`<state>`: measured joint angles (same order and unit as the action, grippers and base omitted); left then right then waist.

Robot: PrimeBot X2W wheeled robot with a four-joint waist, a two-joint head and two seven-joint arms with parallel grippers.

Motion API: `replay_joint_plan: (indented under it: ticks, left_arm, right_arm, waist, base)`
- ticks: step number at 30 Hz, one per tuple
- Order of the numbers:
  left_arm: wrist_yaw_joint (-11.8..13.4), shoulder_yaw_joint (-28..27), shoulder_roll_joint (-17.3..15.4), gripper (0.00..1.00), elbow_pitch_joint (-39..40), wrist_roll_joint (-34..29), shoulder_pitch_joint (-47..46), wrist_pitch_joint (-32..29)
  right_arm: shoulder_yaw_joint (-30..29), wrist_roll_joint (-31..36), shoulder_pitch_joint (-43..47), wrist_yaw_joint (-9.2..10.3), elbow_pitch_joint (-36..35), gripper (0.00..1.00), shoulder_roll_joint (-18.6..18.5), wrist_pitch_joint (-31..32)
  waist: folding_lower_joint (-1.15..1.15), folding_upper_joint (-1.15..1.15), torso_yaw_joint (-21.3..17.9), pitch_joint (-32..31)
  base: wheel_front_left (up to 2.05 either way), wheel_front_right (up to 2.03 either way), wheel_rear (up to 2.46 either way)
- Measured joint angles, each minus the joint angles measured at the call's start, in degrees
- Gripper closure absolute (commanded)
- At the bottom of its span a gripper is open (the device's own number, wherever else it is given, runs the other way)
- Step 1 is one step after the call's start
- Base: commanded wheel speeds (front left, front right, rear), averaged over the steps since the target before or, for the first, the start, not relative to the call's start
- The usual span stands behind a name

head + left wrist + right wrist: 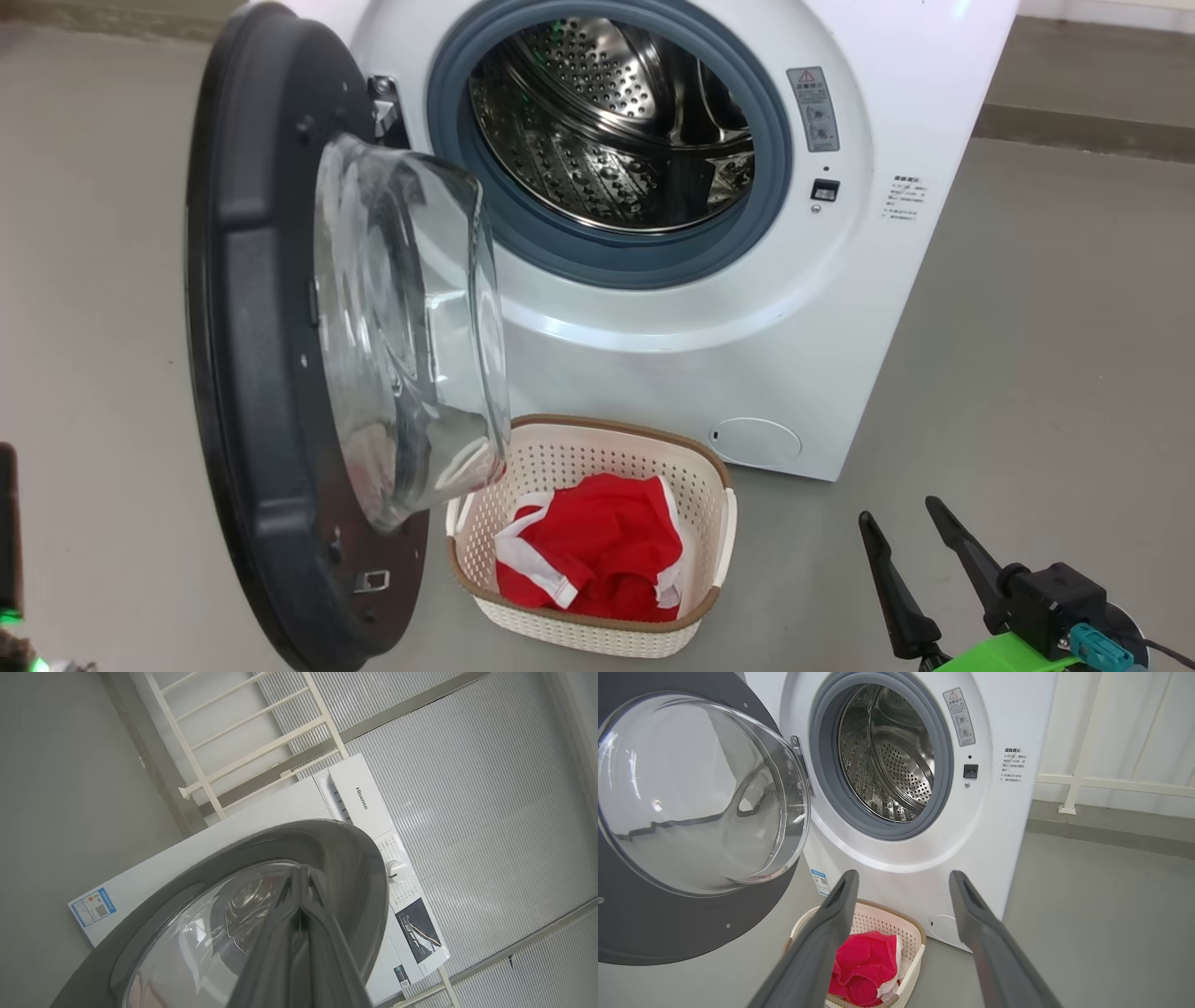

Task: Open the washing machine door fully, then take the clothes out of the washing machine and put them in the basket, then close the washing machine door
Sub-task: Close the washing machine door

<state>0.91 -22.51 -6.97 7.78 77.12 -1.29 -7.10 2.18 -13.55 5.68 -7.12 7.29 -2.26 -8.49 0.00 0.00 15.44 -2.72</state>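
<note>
Head view: door hangs wide open at the washer's left, steel drum in plain sight.
Clothes: red heap, lying in the basket.
Basket: on the floor, just in front of the washer, beside the door's lower edge.
Left gripper: jaws clenched together, tips before the door's outer glass; touching or not, can't tell.
Right gripper: jaws released, spread wide, off to the basket's right.

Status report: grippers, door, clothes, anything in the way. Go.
Left gripper shut, at washing machine door's outer face; right gripper open, empty. Door open, drum looks empty, clothes in basket. Basket close beneath door's swing.
</note>
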Motion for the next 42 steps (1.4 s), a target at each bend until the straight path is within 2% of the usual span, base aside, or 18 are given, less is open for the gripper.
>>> replay_joint_plan:
  ticks: [6, 11, 24, 42]
  left_arm:
    - [0.60, -1.58, 0.13, 1.00, -5.08, 10.22, -1.26, -7.42]
    - [0.60, -0.83, 0.10, 1.00, -7.73, 13.70, -1.25, -12.02]
    - [-0.40, 4.39, 0.37, 1.00, -8.70, 14.84, 0.92, -19.27]
    - [-1.47, 7.39, 0.54, 1.00, -6.37, 17.28, 3.85, -24.83]
  right_arm:
    - [-0.10, -0.08, -0.01, 0.00, 0.00, 0.00, 0.01, -0.07]
    - [-0.30, -0.08, -0.02, 0.00, 0.00, 0.00, 0.01, -0.08]
    - [-0.36, -0.08, -0.03, 0.00, -0.07, 0.00, 0.01, -0.04]
    - [-0.04, -0.07, -0.12, 0.00, -0.38, 0.00, 0.01, 0.01]
  waist:
    - [0.00, 0.00, -0.84, 0.54]
    - [0.00, 0.00, -1.07, 0.93]
    - [0.00, 0.00, -1.36, 1.47]
    - [0.00, 0.00, -2.83, 2.37]
  base:
    - [0.00, 0.00, 0.00]
    - [0.00, 0.00, 0.00]
    - [0.00, 0.00, 0.00]
    - [0.00, 0.00, 0.00]
